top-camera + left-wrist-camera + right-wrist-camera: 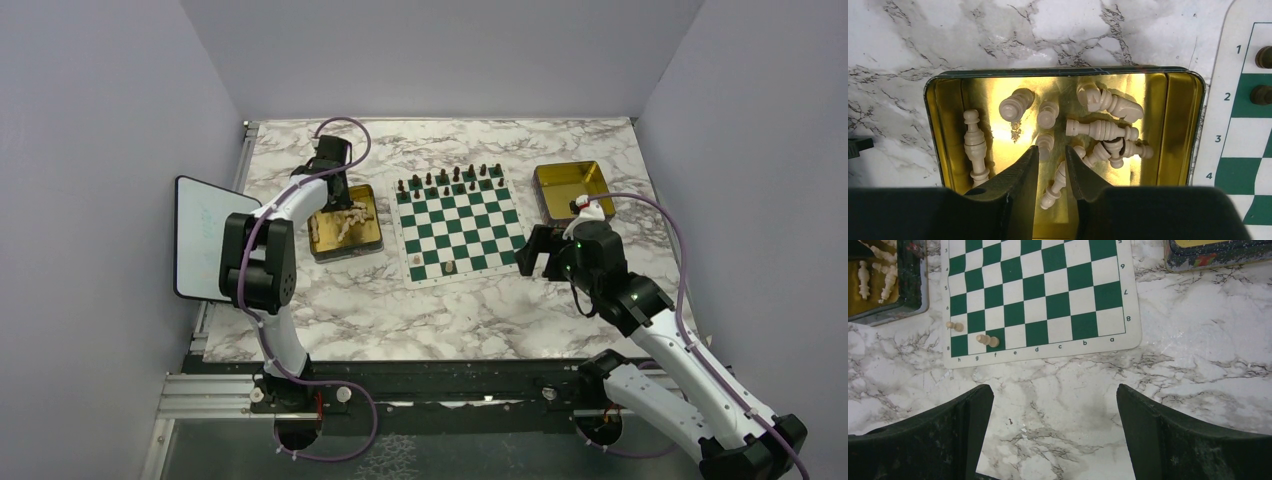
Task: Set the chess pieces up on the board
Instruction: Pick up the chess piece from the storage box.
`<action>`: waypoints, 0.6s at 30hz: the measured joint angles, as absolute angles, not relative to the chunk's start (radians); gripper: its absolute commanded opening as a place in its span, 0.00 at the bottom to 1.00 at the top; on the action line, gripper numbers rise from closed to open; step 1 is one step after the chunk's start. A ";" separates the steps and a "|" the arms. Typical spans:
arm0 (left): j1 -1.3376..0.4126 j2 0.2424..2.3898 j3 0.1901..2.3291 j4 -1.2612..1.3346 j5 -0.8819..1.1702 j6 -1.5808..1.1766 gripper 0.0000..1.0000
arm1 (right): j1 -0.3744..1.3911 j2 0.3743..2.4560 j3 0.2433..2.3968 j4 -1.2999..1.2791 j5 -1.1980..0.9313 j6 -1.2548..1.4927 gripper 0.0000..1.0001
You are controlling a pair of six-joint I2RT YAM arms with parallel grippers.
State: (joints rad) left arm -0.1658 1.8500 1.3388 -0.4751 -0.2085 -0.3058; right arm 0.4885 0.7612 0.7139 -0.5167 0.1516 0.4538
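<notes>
Several cream chess pieces (1100,130) lie loose in a gold tray (1048,71) left of the green and white board (458,225). My left gripper (1052,149) is down in that tray, its jaws narrowly open. A cream pawn (1058,185) lies on the tray floor between the fingers, not gripped. Two cream pieces (988,340) stand on the board's two near rows at its left end, also in the top view (450,267). My right gripper (1055,390) is wide open and empty above the marble, just off the board's near right corner (535,262).
Dark brown pieces (450,180) fill the board's far rows. A second gold tray (573,190) stands right of the board. A whiteboard (205,235) leans at the table's left edge. Grey walls close in on three sides.
</notes>
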 measured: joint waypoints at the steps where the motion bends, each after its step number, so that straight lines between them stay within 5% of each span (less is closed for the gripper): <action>1: -0.166 1.852 1.339 -0.474 -0.206 -0.306 0.26 | 0.488 0.761 0.714 -0.517 0.152 0.454 0.99; 18: -0.165 1.880 1.339 -0.472 -0.196 -0.289 0.31 | 0.488 0.761 0.714 -0.517 0.152 0.453 0.99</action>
State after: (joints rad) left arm -0.1654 1.8801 1.3388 -0.4725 -0.1963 -0.2886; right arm 0.4885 0.7609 0.7139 -0.5167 0.1520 0.4530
